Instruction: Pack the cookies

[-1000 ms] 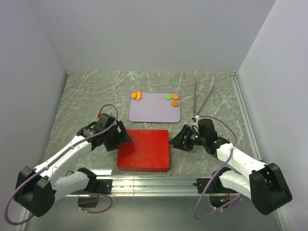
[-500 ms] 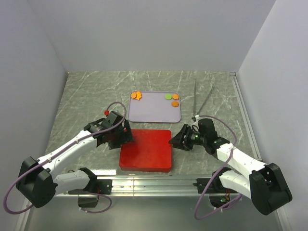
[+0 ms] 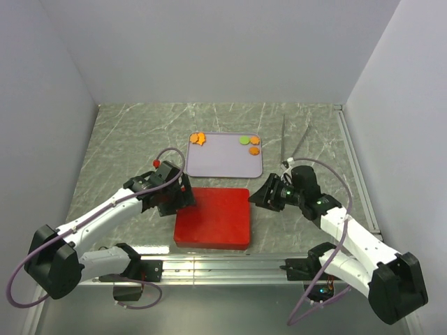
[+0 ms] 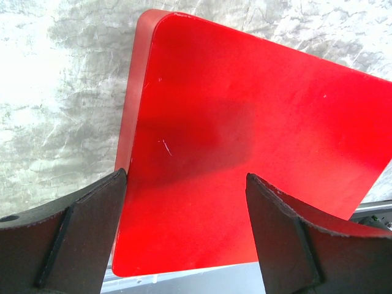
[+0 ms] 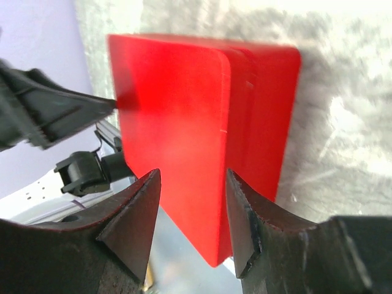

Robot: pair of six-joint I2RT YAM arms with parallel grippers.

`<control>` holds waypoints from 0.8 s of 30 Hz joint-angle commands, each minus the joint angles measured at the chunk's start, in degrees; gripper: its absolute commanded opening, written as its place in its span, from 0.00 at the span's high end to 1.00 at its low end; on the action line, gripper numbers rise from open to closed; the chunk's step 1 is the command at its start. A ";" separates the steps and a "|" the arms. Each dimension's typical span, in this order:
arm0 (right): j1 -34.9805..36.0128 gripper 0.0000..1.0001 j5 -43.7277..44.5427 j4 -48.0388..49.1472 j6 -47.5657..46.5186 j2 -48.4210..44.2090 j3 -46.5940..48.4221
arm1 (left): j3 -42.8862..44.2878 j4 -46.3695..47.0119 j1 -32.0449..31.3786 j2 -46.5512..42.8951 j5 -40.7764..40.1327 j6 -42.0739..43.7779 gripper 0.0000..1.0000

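The cookies lie on a lavender tray (image 3: pixel 225 160): an irregular orange piece (image 3: pixel 199 138) at its far left corner, and a green disc (image 3: pixel 244 139) and two orange discs (image 3: pixel 255 144) at its far right. A closed red box (image 3: pixel 213 218) sits in front of the tray. My left gripper (image 3: pixel 184 199) is open at the box's left edge, and the red lid (image 4: pixel 245 135) fills the space between its fingers (image 4: pixel 73 233). My right gripper (image 3: pixel 260 197) is open at the box's right edge. Its jaws frame the box's side (image 5: pixel 196 116) and hold nothing.
Metal tongs (image 3: pixel 288 143) lie on the marble table to the right of the tray. White walls enclose the table on three sides. The metal rail (image 3: pixel 223 265) with the arm bases runs along the near edge, just in front of the box.
The red box has slid a little to the right with my left gripper against its left edge. My right gripper has risen and moved slightly back from the box's right edge.
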 commanded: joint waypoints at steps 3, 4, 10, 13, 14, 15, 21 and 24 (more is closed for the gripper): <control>-0.24 0.47 -3.65 1.95 -2.53 -1.70 3.15 | 1.13 3.03 -0.90 1.41 0.38 -0.48 0.16; -0.15 0.48 -5.34 3.37 -2.17 -1.44 3.06 | 1.13 3.03 -0.91 1.59 0.38 -0.30 0.16; 1.86 0.62 -17.46 15.41 1.25 3.74 3.93 | 1.74 3.38 -1.43 2.73 0.38 -0.21 0.17; 4.67 0.79 -19.32 18.76 2.22 6.55 5.43 | 2.45 3.38 -1.61 3.52 0.29 -0.13 0.17; 5.29 0.90 -20.11 18.85 2.05 8.13 6.48 | 2.71 3.38 -1.70 3.87 0.29 -0.04 0.17; 5.82 0.94 -20.38 19.20 1.96 8.84 6.66 | 2.89 3.29 -1.78 4.14 0.29 0.05 0.17; 6.26 1.00 -20.21 24.64 3.98 13.41 0.44 | 3.68 3.29 -2.14 4.93 0.11 0.05 0.17; 6.26 1.00 -19.68 28.24 4.69 18.85 -5.01 | 3.77 3.29 -2.14 5.10 0.11 0.05 0.17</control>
